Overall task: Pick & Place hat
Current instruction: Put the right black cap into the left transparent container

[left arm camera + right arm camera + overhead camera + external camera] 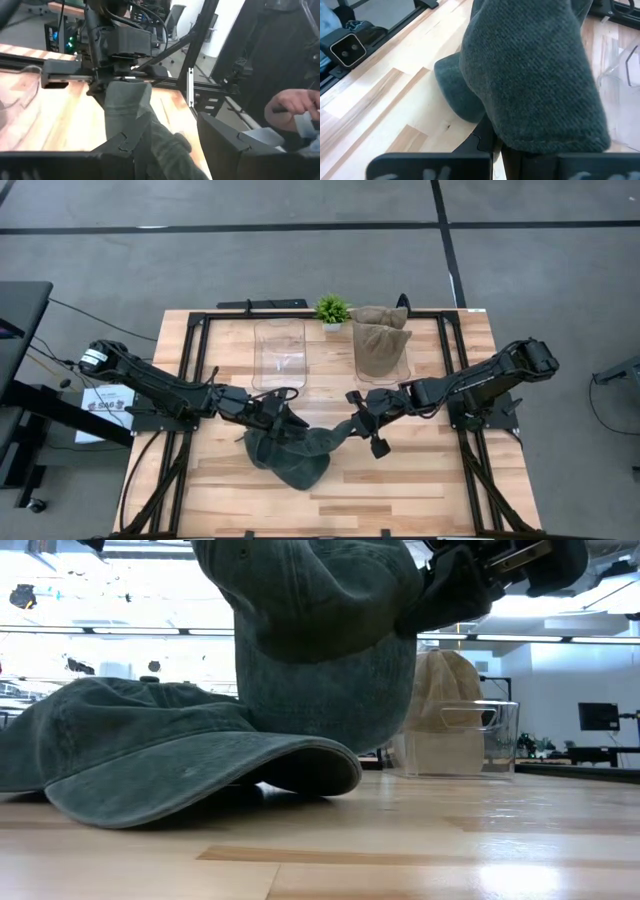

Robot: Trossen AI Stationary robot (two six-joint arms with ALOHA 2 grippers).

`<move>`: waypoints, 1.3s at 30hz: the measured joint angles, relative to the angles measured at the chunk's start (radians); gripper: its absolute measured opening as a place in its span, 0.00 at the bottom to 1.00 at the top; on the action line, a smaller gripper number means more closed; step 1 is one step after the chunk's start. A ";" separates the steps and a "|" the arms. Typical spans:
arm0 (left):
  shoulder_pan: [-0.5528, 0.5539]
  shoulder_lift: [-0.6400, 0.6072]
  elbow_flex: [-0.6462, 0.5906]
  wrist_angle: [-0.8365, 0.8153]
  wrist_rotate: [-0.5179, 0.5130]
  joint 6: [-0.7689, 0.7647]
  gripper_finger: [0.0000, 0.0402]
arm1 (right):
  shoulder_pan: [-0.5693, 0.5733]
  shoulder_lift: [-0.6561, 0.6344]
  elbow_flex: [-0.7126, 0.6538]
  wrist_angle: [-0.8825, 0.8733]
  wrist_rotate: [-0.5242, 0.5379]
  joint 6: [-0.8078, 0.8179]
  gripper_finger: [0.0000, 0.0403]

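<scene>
A dark green denim cap sits mid-table. Its brim rests on the wood, and a second green cap is held up above it by my right gripper. My left gripper is at the cap's left side and is part open. My right gripper is at the cap's right side and is shut on the second cap. The left wrist view shows the right gripper farther off, with cloth hanging from it. Cloth covers most of the right wrist view. My left gripper has nothing gripped between its two fingers, coming in slanting from the table's left. The brim stays on the table. My right gripper pinches a raised strip of the second cap's edge, coming in slanting from the table's right. The cloth is drawn up toward it and drapes over its fingers.
Two clear bins stand at the far side: the left one holds nothing I can see, the right one holds tan hats. A small green plant stands between them. A person's hand shows beyond the table's right side.
</scene>
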 joint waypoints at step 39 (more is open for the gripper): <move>0.000 -0.001 0.001 -0.105 0.000 -0.102 0.38 | 0.037 -0.034 0.000 0.028 0.057 0.007 0.00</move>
